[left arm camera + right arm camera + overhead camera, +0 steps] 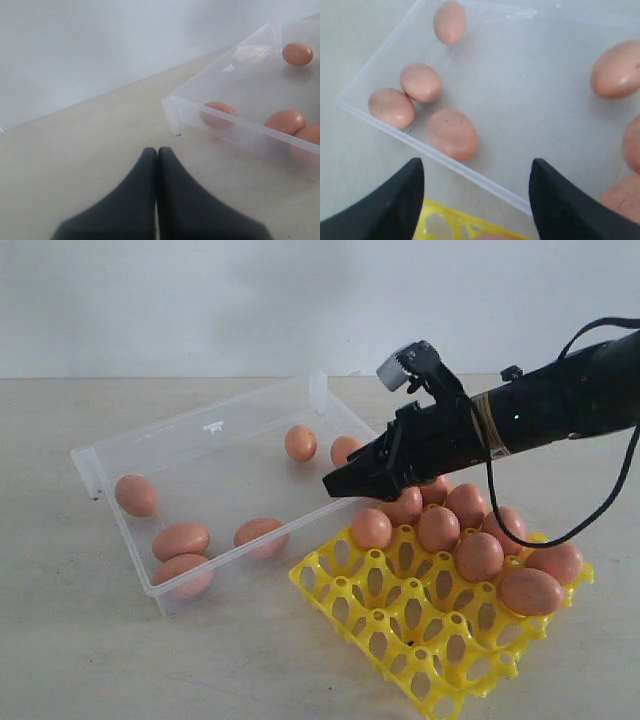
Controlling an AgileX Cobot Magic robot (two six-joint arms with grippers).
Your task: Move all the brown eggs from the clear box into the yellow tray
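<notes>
Right tool [338,484] spread empty over clear box [225,475] edge; left tool [157,152] pressed closed.

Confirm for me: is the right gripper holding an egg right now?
No, the right gripper is partly open with nothing gripped in it.

Clear box [205,435] of thin transparent plastic; yellow tray [305,578] of glossy moulded plastic; brown eggs [181,540] smooth, softly sheened, faintly speckled.

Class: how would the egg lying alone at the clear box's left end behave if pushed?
That egg probably rolls easily: smooth, oval, loose on the clear box's flat floor. The thin wall beside it would likely stop it.
</notes>
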